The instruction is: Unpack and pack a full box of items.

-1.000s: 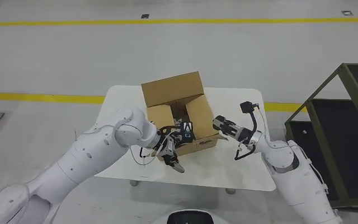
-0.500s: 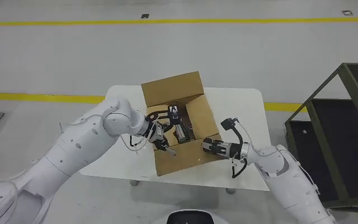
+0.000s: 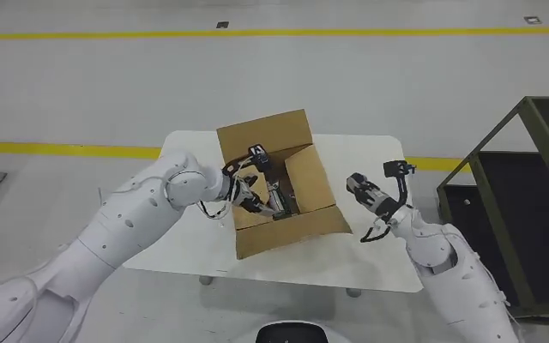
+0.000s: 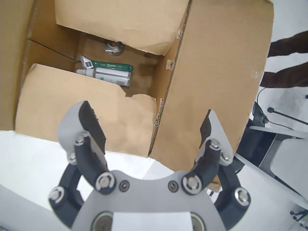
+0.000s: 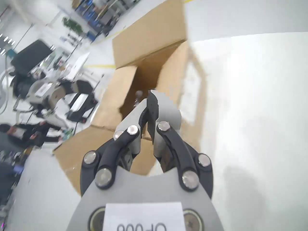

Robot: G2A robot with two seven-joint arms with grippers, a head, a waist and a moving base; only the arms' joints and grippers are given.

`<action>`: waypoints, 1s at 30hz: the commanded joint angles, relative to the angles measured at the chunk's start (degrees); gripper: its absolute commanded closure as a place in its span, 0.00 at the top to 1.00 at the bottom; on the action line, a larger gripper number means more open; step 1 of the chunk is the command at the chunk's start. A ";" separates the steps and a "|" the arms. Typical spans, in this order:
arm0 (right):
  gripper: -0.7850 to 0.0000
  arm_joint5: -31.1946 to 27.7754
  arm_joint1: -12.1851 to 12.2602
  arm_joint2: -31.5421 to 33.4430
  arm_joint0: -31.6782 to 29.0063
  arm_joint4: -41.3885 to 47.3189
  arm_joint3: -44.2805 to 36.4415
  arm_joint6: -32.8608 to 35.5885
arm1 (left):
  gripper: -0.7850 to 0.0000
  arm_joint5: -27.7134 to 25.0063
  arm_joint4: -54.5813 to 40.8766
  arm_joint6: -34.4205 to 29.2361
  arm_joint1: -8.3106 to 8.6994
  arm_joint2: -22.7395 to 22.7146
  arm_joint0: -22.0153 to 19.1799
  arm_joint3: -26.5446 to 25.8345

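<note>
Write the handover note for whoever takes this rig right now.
Left gripper: fingers open, empty, over a flap of the cardboard box.
Right gripper: fingers shut, nothing held, over the table beside the box.
Things: the box stands on the table with its flaps open. Inside lie a green-handled wrench, a white tube against it and a round metal part.
Done: flaps opened.
Left: take the items out, then pack them back.

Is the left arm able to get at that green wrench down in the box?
Probably yes: the left gripper is open over the box, and the wrench lies uncovered past the torn flap.
</note>
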 commanded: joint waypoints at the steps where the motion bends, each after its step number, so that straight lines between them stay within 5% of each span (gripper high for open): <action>1: 0.00 3.76 -0.06 0.20 -0.07 -1.65 1.06 -0.86 | 1.00 1.65 0.71 2.14 -0.37 -0.44 0.15 0.21; 7: 0.00 4.57 -1.30 -4.17 2.51 -0.27 7.06 -0.80 | 1.00 6.60 3.90 5.22 -1.75 -0.49 0.61 0.72; 14: 0.00 -2.44 -2.58 -9.73 5.03 0.49 11.51 1.87 | 1.00 6.16 7.23 6.52 -3.03 -0.35 0.97 1.24; 25: 0.00 -11.89 -3.09 -12.36 2.88 2.21 9.21 4.35 | 1.00 6.92 7.73 6.59 -3.34 -0.48 1.21 2.05; 30: 0.00 -10.71 -2.72 -10.79 1.46 0.50 7.49 3.79 | 1.00 6.92 7.73 6.59 -3.34 -0.48 1.21 2.05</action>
